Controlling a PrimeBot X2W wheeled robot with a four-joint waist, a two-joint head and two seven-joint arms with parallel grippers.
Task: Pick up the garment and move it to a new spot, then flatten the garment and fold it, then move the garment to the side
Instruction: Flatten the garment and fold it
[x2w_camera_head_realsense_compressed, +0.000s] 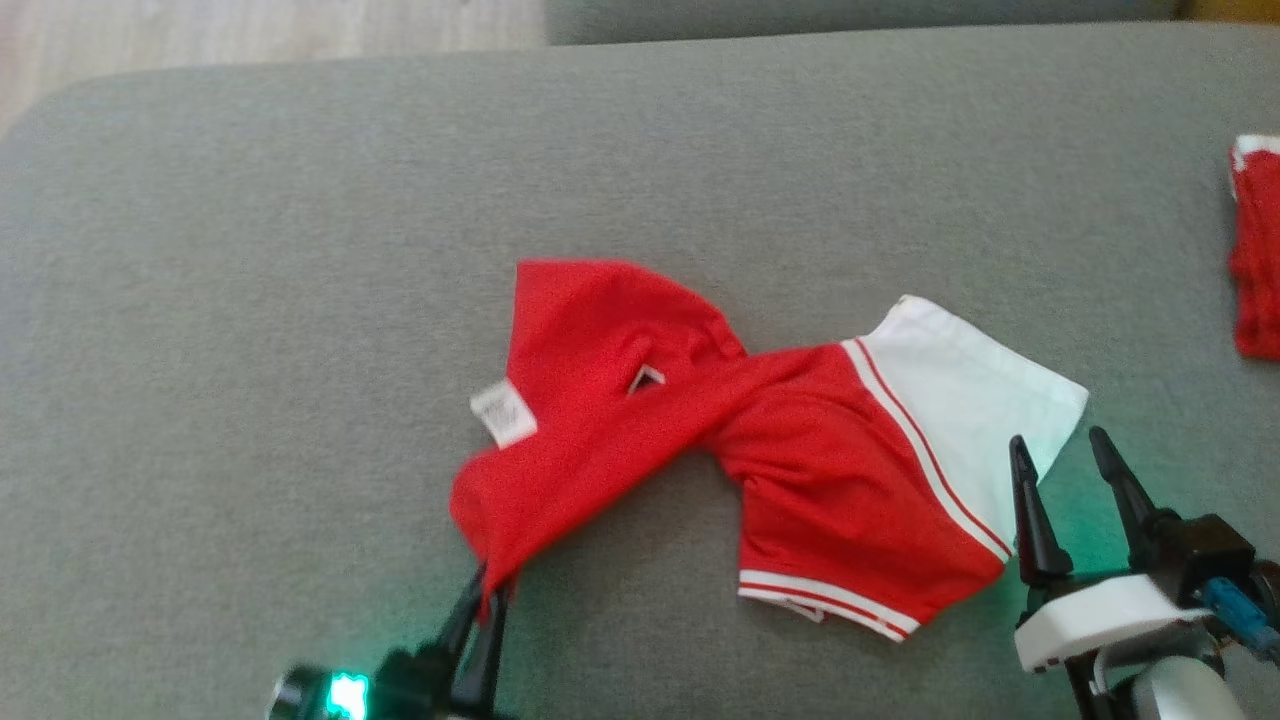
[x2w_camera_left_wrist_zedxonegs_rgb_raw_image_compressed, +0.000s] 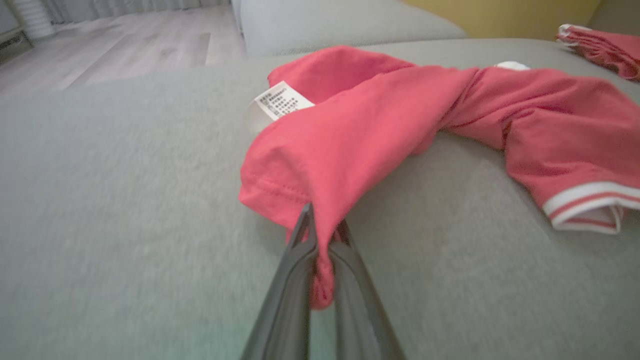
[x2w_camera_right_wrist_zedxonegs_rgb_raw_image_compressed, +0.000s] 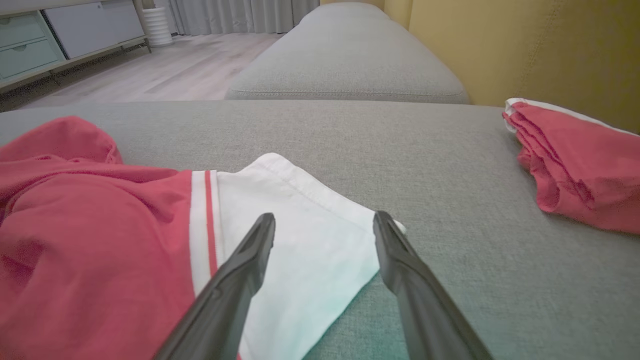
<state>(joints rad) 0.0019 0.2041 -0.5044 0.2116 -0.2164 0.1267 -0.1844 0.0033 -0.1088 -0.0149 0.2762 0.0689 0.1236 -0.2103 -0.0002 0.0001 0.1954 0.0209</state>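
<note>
Pinching the twisted garment (x2w_camera_head_realsense_compressed: 800, 450) at its 7 o'clock corner, our left gripper (x2w_camera_left_wrist_zedxonegs_rgb_raw_image_compressed: 320, 225) has its jaws pressed together on a thin fold of red cloth. Our right gripper (x2w_camera_head_realsense_compressed: 1055, 440) sits at 4 o'clock with its jaws spread astride the white corner, holding nothing. The garment lies mid-cushion (x2w_camera_head_realsense_compressed: 250, 300). We judge that lifting by that small fold alone could let it slip free or tighten the twist, and that dragging towards 3 o'clock could foul the second red garment (x2w_camera_head_realsense_compressed: 1258, 250).
</note>
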